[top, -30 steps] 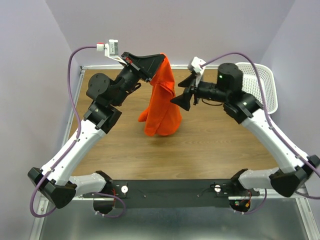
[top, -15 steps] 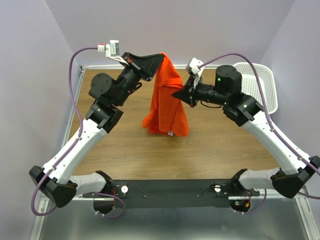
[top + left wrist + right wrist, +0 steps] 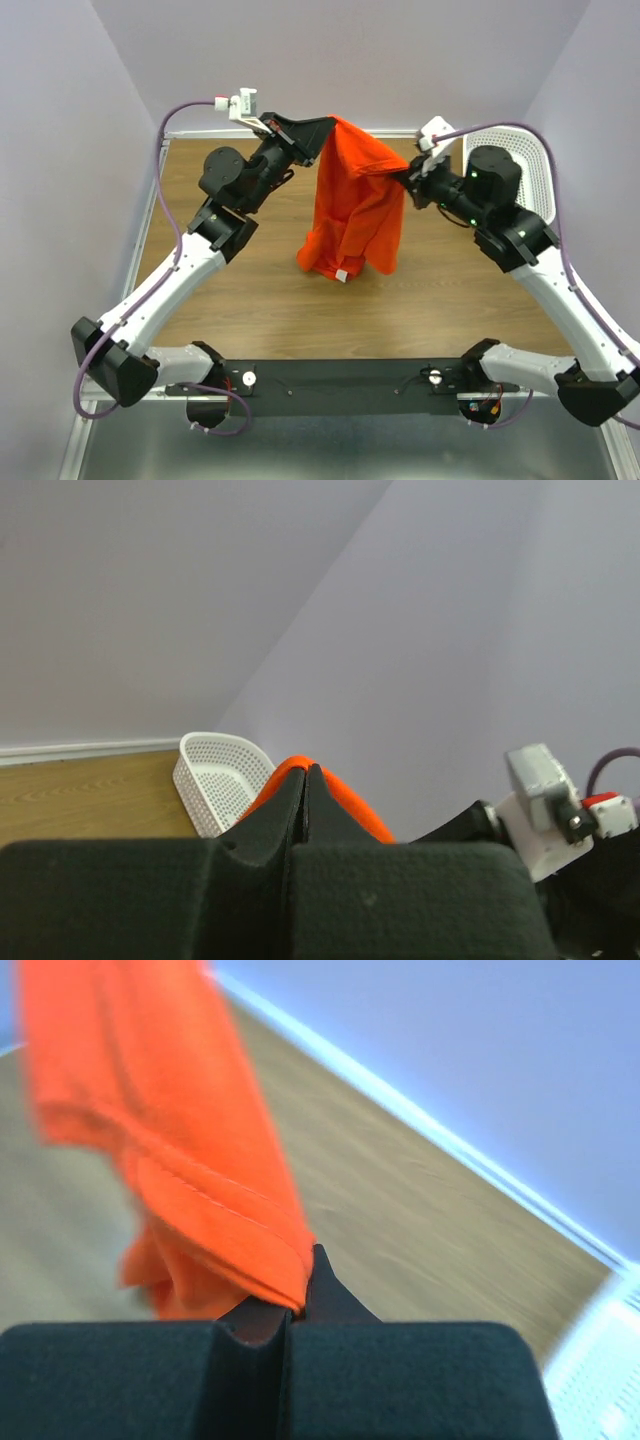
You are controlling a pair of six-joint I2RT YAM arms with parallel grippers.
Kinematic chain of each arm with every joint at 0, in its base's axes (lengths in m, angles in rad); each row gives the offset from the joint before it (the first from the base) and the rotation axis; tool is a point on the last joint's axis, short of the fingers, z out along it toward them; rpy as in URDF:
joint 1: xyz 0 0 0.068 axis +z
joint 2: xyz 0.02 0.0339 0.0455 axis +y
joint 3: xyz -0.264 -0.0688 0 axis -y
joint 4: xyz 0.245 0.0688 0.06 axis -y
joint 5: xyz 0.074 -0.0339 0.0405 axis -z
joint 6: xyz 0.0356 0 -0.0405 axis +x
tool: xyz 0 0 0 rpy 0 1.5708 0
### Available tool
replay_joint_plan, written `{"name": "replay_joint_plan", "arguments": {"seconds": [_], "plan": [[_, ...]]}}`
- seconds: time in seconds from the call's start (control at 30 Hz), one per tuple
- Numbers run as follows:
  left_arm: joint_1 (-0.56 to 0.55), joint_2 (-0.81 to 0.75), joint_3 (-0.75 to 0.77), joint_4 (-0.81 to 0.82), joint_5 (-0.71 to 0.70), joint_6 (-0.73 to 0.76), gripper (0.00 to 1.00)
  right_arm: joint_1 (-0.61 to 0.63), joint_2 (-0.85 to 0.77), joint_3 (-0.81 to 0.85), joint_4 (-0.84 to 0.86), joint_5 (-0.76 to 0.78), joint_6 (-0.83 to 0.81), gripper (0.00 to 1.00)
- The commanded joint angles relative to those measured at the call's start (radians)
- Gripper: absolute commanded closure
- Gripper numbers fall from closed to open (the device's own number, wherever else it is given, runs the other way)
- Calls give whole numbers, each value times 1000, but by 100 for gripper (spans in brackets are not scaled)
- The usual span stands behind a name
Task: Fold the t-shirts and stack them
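Item: one orange-red t-shirt point(image 3: 350, 215), held in air above centre of table point(image 3: 250, 290), slung between both arms; bulk hangs down in loose vertical folds, bunched at bottom; small white label point(image 3: 341, 274) shows near lowest fold; whether the low end touches the wood cannot be told from overhead view. Left gripper point(image 3: 325, 125): jaws clenched on the top edge of fabric, only a thin orange ridge showing between them in wrist view. Right gripper point(image 3: 408, 180): jaws clenched on a stitched hem, pinch point right at the seam, cloth trailing away to one side. White lattice basket point(image 3: 535, 170) sits at far-right corner, well apart from garment. Handling, est.: light, soft, zero stiffness; takes no shape of its own, so it sags and doubles over wherever unsupported; knit fabric prob. low-slip against pads, but a thin single-layer pinch can creep out under tension. Recommended hold: seams and hems, esp. shoulder seams or hem corners, i.e. thickest and least stretchy parts; take two matching corners so panel hangs flat w/o twist. Avoid mid-panel pinch; it gathers several layers and hides the outline. Not fragile; risk is tangling, not damage.
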Motion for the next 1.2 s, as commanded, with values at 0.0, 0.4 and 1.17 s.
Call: {"name": "replay_joint_plan", "arguments": {"seconds": [0.0, 0.4, 1.17], "plan": [[-4, 103, -55, 89, 4, -15, 100, -96, -44, -79, 14, 297, -46, 99], [-43, 813, 577, -99, 116, 225, 58, -581, 249, -179, 54, 102, -110, 84], [-286, 355, -274, -173, -221, 158, 32, -582, 63, -363, -170, -788, -132, 7]]}}
